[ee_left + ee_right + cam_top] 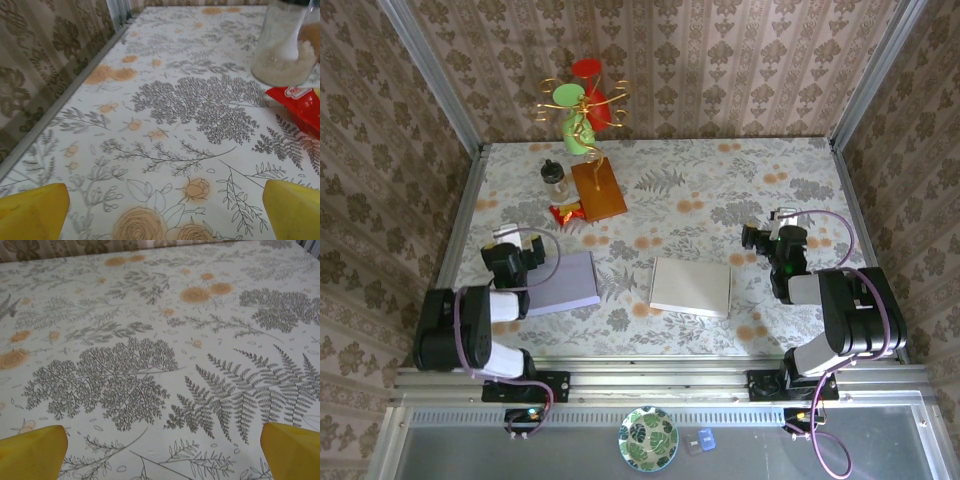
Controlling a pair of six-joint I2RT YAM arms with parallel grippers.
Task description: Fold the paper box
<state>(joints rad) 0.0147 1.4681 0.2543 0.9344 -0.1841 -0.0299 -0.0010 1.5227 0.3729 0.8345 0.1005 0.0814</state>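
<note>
A flat white paper box (690,287) lies near the table's front middle. A flat lavender sheet or folded box (563,283) lies to its left, just right of my left arm. My left gripper (506,238) stands open beside the lavender piece's far left corner, touching nothing. In the left wrist view its yellow fingertips (32,212) sit wide apart over bare tablecloth, the left gripper (165,215) holding nothing. My right gripper (782,225) stands open to the right of the white box. In the right wrist view the right gripper (162,452) also spans only cloth.
At the back left stand a gold wire ornament with red and green discs (582,100), a brown board (598,188), a small jar of white grains (556,178) (287,45) and a red wrapper (567,212) (300,105). Patterned walls close three sides. A leaf-patterned plate (648,438) sits below the table edge.
</note>
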